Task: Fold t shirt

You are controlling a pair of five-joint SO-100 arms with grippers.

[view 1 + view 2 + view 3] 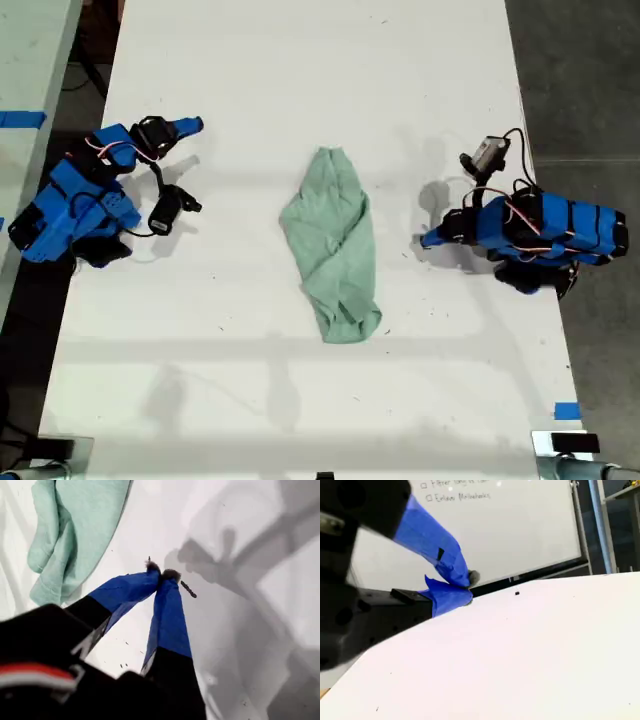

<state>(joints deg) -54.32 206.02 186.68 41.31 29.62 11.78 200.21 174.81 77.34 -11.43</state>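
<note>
The t shirt [335, 245] lies crumpled in a long, narrow bundle at the middle of the white table, pale mint green and wrinkled. In the first wrist view one end of the t shirt [75, 525] lies a short way from my first gripper [162, 574], whose blue fingers are shut with nothing between them, tips just over the bare table. In the exterior view my first gripper [430, 240] sits to the shirt's right, apart from it. My second gripper [466, 587] is shut and empty, low over the table. It shows as the second gripper [193, 126] at the exterior view's left, far from the shirt.
The white table [300, 400] spans the exterior view, with dark floor beyond its right edge. Both blue arm bases sit near the table's side edges. A whiteboard [520, 525] stands beyond the table in the second wrist view. Blue tape [566, 410] marks the exterior view's lower right.
</note>
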